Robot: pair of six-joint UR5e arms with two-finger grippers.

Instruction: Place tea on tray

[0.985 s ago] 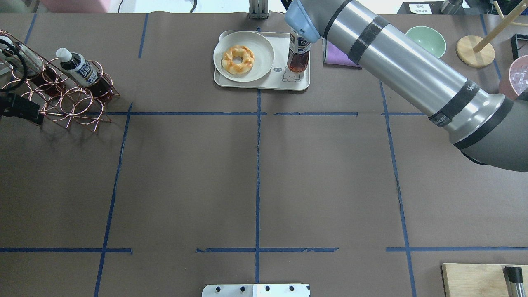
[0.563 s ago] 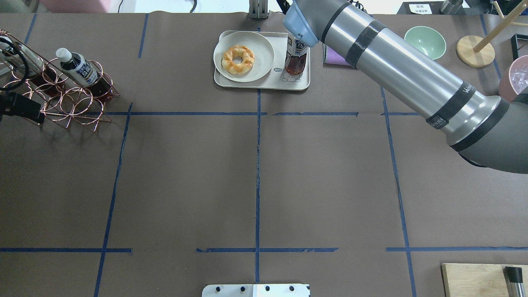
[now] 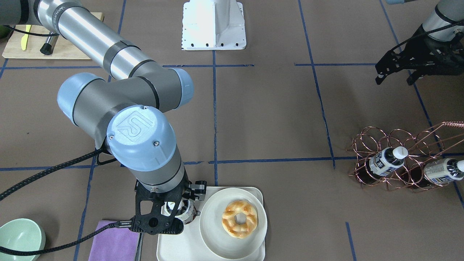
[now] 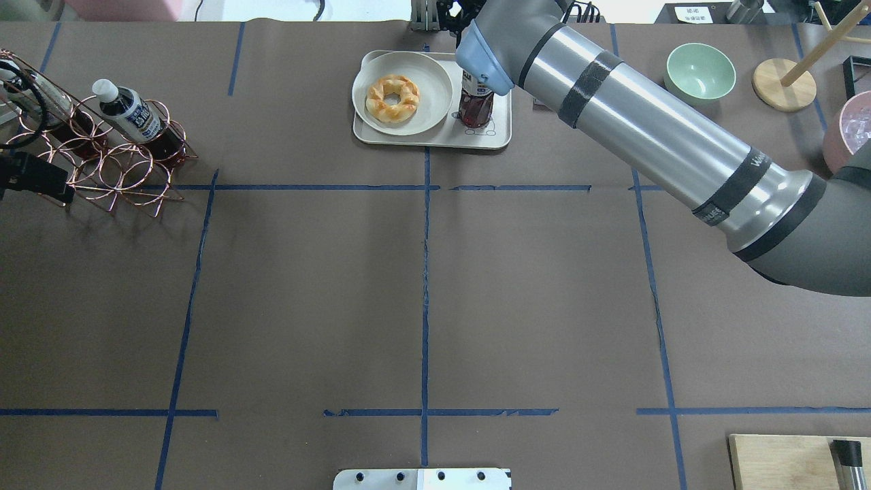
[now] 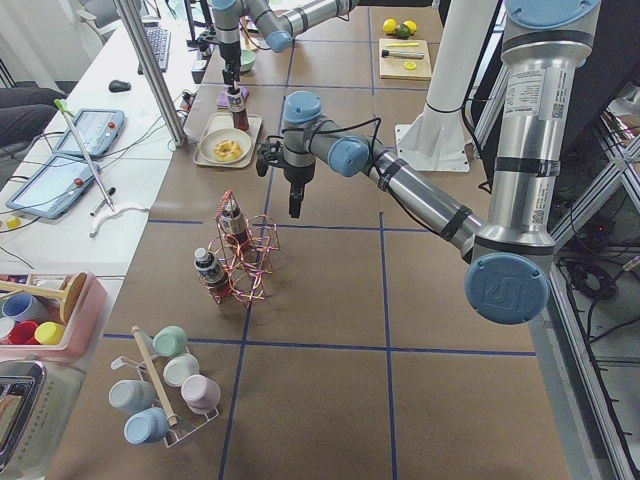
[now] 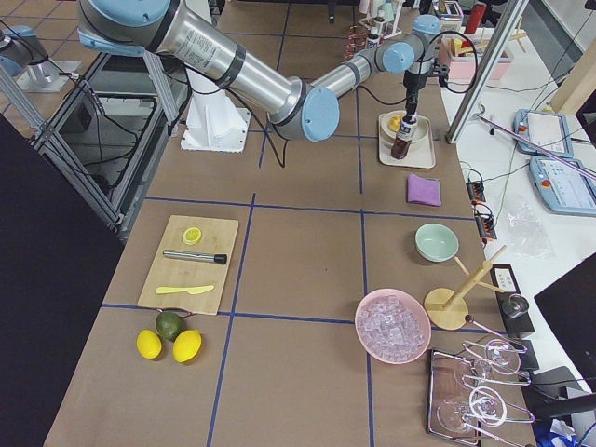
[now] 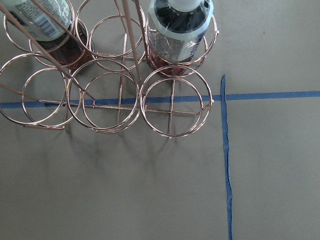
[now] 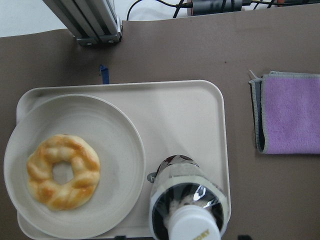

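The tea (image 4: 476, 107), a small bottle of dark brown liquid with a white cap, stands upright over the right end of the cream tray (image 4: 500, 139), its base by the bear drawing. My right gripper (image 3: 179, 207) comes down from above and is opening around the bottle's top; my wrist hides its fingers. In the right wrist view the tea (image 8: 186, 200) is at bottom centre on the tray (image 8: 200, 115). My left gripper (image 3: 394, 80) is open and empty, far away beside the copper rack.
A round plate with a twisted doughnut (image 4: 392, 97) fills the tray's left part. A purple cloth (image 8: 292, 112) lies right of the tray, a green bowl (image 4: 701, 68) beyond. The copper wire rack (image 4: 116, 163) holds two more bottles. A wooden board (image 4: 782, 463) lies front right.
My right arm has carried the tea a little to the left and lower onto the tray. The left arm has not moved.
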